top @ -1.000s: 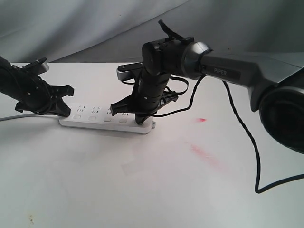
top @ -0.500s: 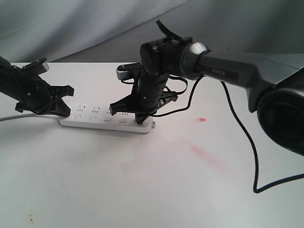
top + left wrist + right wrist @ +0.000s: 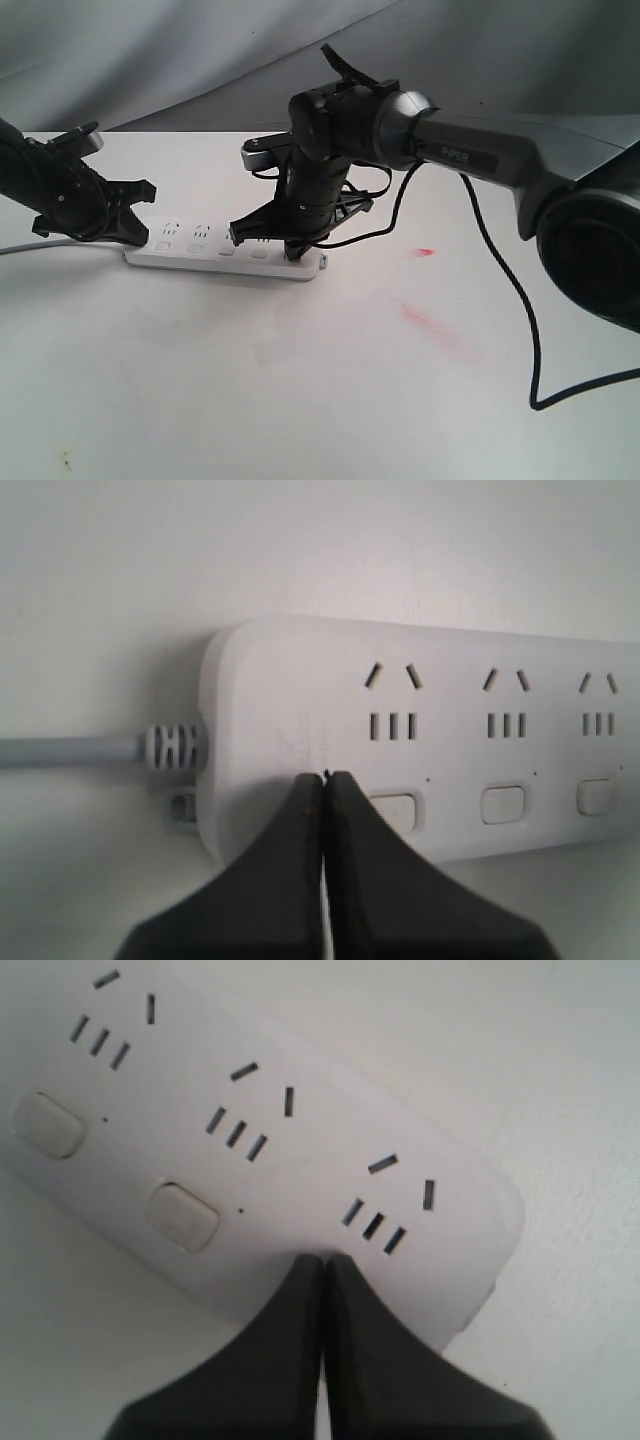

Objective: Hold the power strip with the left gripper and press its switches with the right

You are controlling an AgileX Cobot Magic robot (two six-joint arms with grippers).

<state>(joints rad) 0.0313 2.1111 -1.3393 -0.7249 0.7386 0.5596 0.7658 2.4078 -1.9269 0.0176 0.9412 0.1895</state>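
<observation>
The white power strip [image 3: 210, 256] lies flat on the white table, its grey cord [image 3: 70, 750] leaving at the left end beside a small tab [image 3: 181, 808]. My left gripper [image 3: 143, 236] is shut, its tip [image 3: 323, 776] resting on the strip's cord end just beside the first switch [image 3: 392, 808]. My right gripper [image 3: 293, 256] is shut too, its tip [image 3: 325, 1258] pressed down on the strip's far end below the last socket group [image 3: 385, 1205]. That group's switch is hidden under the fingers. Two other switches [image 3: 182, 1217] show beside it.
A loose black cable [image 3: 520, 300] hangs from the black PIPER arm [image 3: 480, 155] and trails across the table on the right. Red smears [image 3: 432, 325] mark the table right of the strip. A grey cloth backdrop rises behind.
The right arm's wrist and upper joint have leaned slightly to the left while its tip stays on the strip's end. The left arm and the strip have not moved.
</observation>
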